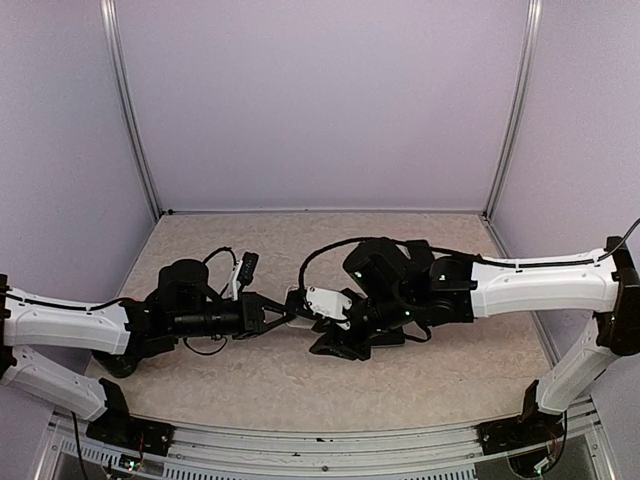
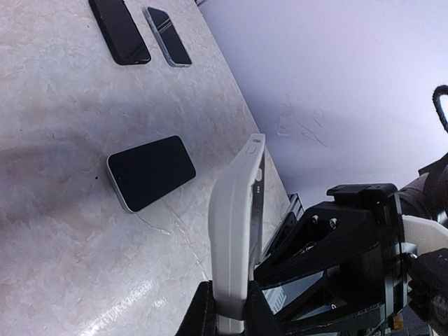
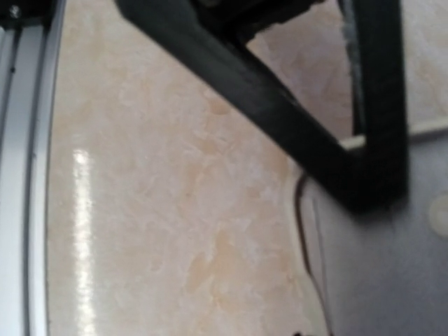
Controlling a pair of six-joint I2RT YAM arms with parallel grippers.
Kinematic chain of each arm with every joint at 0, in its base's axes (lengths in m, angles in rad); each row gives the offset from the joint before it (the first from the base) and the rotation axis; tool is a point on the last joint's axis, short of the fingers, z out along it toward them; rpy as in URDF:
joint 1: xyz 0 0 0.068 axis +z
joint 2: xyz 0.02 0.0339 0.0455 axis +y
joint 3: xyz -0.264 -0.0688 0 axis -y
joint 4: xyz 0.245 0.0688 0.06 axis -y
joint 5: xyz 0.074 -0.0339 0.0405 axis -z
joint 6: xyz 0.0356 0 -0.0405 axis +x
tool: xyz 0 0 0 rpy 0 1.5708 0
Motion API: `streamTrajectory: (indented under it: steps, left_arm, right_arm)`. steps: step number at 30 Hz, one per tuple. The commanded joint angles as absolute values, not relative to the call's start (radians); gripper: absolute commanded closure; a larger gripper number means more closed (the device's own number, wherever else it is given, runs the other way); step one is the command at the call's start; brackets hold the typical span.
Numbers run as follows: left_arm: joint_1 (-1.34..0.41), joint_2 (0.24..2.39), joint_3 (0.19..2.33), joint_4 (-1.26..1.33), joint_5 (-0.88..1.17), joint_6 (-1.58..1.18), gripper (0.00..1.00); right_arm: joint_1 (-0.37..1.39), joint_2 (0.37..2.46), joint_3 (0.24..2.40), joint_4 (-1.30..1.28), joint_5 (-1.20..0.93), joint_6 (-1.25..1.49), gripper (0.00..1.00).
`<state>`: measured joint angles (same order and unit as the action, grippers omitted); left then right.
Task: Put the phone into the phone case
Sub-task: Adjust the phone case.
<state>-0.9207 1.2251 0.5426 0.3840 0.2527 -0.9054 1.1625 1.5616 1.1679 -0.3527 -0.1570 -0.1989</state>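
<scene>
My left gripper (image 2: pixel 227 297) is shut on the lower end of a white phone case (image 2: pixel 238 210), holding it upright and edge-on above the table. A thin silver edge shows along the case's right side. In the top view the case (image 1: pixel 325 303) spans the gap between my left gripper (image 1: pixel 283 312) and my right gripper (image 1: pixel 340 330). The right gripper's black frame (image 2: pixel 336 245) stands close beside the case. A phone (image 2: pixel 150 171) with a black screen and a white rim lies flat on the table to the left of the case. The right wrist view is blurred and its own fingers do not show.
Two more dark phones (image 2: pixel 119 31) (image 2: pixel 168 35) lie side by side farther off on the beige marbled table (image 1: pixel 430 380). Purple walls close in the back and both sides. A metal rail (image 3: pixel 28 175) runs along the table's edge.
</scene>
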Motion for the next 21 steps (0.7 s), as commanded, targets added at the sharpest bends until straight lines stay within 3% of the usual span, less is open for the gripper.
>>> streamTrajectory:
  steps: [1, 10, 21]
  left_arm:
    - [-0.938, 1.236, 0.568, 0.423, 0.274, -0.874, 0.93]
    - [-0.941, 1.255, 0.574, 0.412, 0.266, -0.869, 0.93]
    - [-0.943, 1.239, 0.576, 0.414, 0.251, -0.867, 0.93]
  right_arm:
    - [1.205, 1.575, 1.189, -0.322, -0.015, -0.252, 0.59]
    - [1.223, 1.498, 1.146, -0.254, 0.001, -0.288, 0.65]
    - [1.223, 1.586, 1.162, -0.287, 0.076, -0.265, 0.69]
